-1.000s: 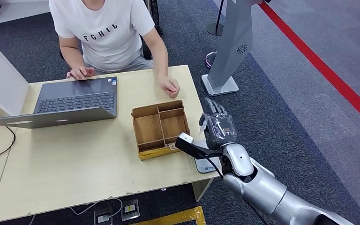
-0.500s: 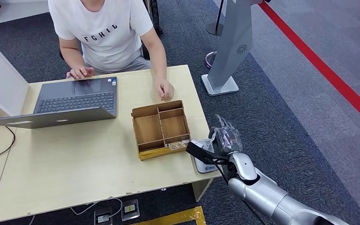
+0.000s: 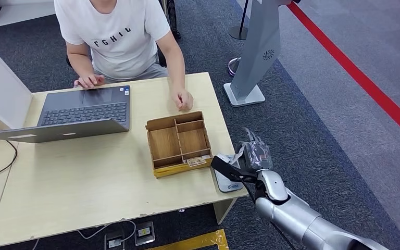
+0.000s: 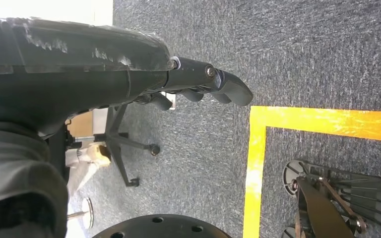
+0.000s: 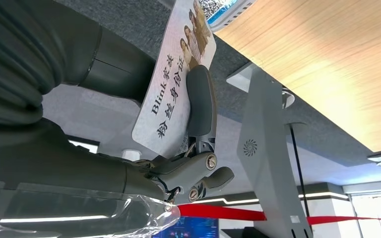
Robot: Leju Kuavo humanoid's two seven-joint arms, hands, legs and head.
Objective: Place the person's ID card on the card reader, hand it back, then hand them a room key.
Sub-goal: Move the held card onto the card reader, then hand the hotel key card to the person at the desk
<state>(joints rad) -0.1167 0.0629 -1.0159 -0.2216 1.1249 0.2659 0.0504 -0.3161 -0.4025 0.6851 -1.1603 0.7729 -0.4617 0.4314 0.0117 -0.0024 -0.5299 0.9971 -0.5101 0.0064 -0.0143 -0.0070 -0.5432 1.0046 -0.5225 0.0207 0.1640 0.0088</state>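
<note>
Over the worktop's (image 3: 109, 182) right corner your right hand (image 3: 253, 155) has fingers (image 5: 201, 101) pinching the ID card (image 5: 176, 82) above the card reader (image 3: 228, 180); likely next, carry it over the wooden box.

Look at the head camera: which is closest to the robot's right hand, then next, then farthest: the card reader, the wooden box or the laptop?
1. Card reader, right beside the right hand, at the table's near corner.
2. Wooden box, mid-table.
3. Laptop, far side.
</note>
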